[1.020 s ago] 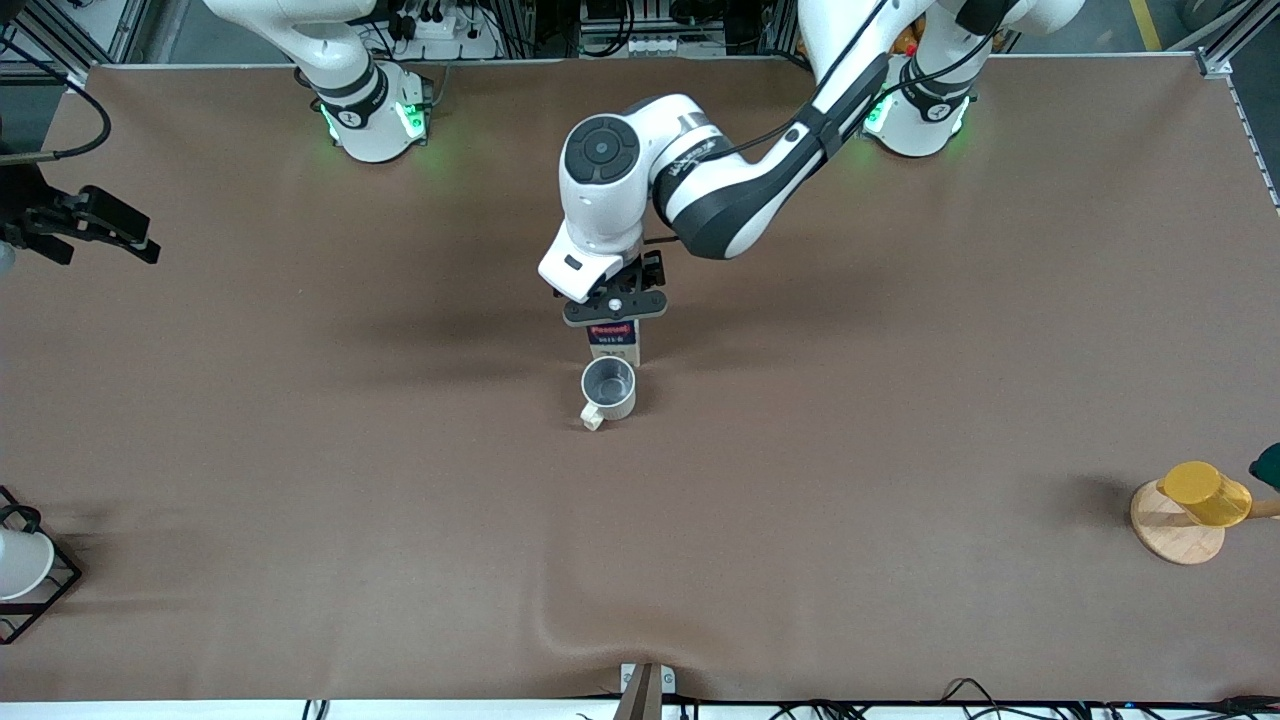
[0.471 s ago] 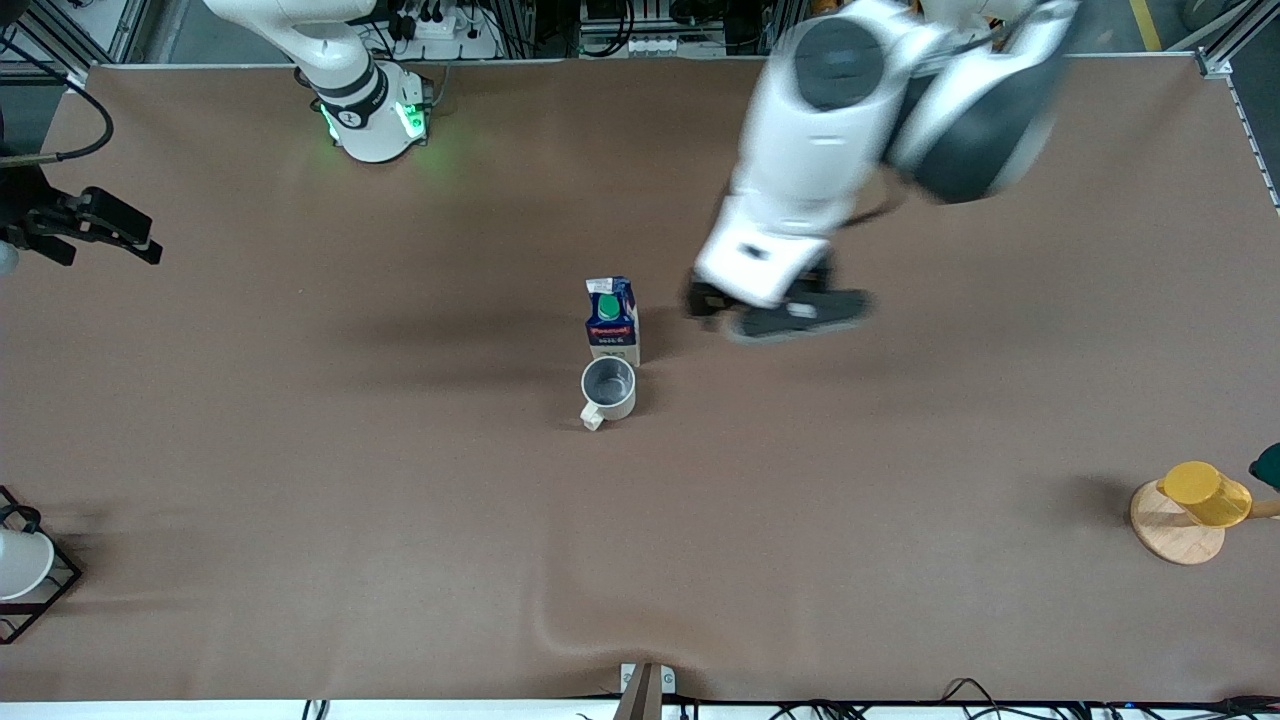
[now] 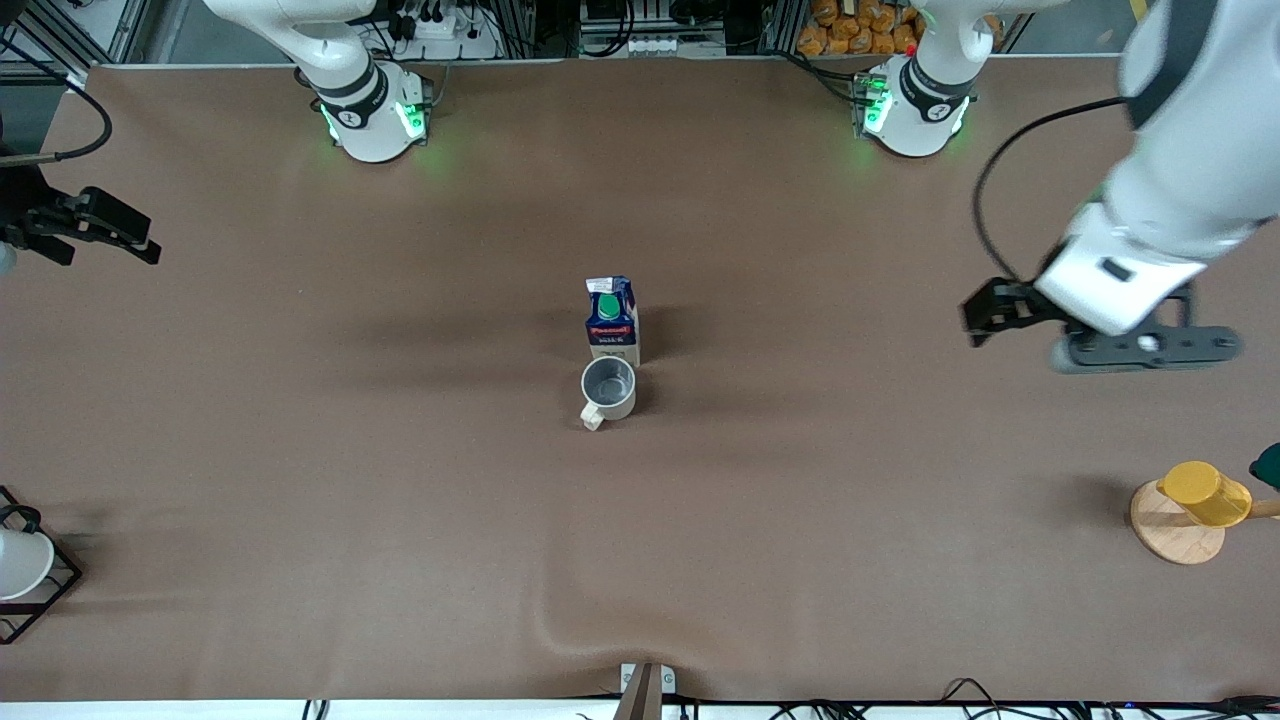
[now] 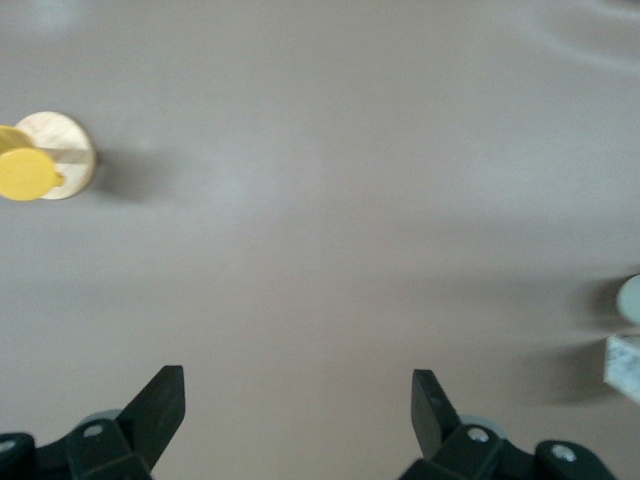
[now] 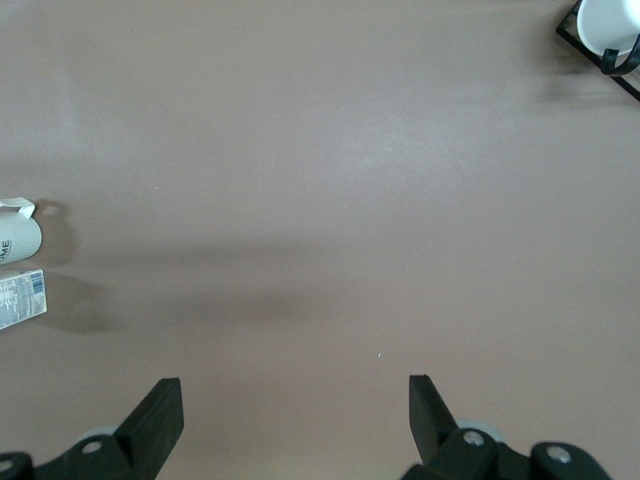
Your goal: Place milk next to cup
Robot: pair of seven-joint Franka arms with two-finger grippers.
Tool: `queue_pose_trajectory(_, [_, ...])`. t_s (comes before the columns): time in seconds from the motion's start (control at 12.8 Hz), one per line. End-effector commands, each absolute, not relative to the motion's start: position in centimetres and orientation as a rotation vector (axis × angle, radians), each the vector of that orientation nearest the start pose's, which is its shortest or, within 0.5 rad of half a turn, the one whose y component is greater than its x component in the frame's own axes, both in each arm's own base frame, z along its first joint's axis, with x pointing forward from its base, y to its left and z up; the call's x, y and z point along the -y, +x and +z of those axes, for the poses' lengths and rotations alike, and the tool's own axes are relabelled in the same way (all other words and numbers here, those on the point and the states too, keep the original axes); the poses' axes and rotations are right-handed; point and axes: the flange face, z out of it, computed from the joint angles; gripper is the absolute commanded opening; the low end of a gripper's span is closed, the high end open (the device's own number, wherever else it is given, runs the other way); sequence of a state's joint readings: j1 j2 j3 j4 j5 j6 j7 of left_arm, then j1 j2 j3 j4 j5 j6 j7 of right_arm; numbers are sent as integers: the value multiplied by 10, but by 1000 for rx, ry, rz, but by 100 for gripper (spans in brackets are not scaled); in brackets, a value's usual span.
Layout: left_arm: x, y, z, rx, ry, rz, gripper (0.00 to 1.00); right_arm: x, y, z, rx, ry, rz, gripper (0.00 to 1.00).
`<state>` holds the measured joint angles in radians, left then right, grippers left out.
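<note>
left gripper (image 4: pixel 298 415) jaws spread wide, empty, over bare brown surface (image 3: pixel 800 500) toward the left arm's end; right gripper (image 5: pixel 296 420) likewise wide, empty. mid-surface, one gabled cardboard milk (image 3: pixel 611 320) upright, just beside one round ceramic cup (image 3: pixel 608 390).

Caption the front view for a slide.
Dark-blue milk carton upright beside beige ceramic mug; left gripper empty.

Count: 1 milk (image 3: pixel 612 320), 4 cups – beige (image 3: pixel 608 391), yellow (image 3: pixel 1206 493), white (image 3: pixel 20 562), dark green; 2 grippers (image 3: pixel 1145 345) (image 5: pixel 295 420).
</note>
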<state>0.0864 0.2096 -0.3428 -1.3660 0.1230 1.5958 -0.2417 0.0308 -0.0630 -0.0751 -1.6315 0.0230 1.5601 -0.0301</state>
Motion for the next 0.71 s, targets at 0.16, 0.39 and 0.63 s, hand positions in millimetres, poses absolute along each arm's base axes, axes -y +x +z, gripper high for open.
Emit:
queue_pose_trajectory(0.16, [102, 561, 604, -54, -3086, -8, 100, 23, 534, 636, -18, -3108, 0, 100])
queue_pose_trajectory(0.39, [85, 534, 608, 2, -3065, -22, 100, 23, 533, 636, -18, -3106, 5, 100])
queue_pose_trajectory(0.63, [74, 535, 616, 37, -3076, -40, 100, 23, 532, 635, -18, -3106, 19, 100])
